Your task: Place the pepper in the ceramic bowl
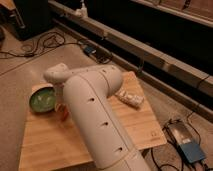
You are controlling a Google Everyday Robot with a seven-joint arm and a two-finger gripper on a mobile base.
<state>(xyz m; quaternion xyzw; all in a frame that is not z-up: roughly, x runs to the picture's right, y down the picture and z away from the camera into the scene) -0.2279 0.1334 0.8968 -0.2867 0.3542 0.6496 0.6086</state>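
Where the bulky white robot arm [95, 110] bends down at the left of centre, its gripper [60, 106] sits mostly hidden behind it, just right of the round green ceramic bowl [42, 99]; whether it is spread or pinching cannot be told. A small orange-red pepper [64, 114] shows just beneath it, outside the bowl, over the light wooden desk [135, 125]. A white packet [130, 99] lies right of centre.

green ceramic bowl [41, 100] sits upright; orange pepper [64, 114] just beside its rim, by the tool [60, 106].
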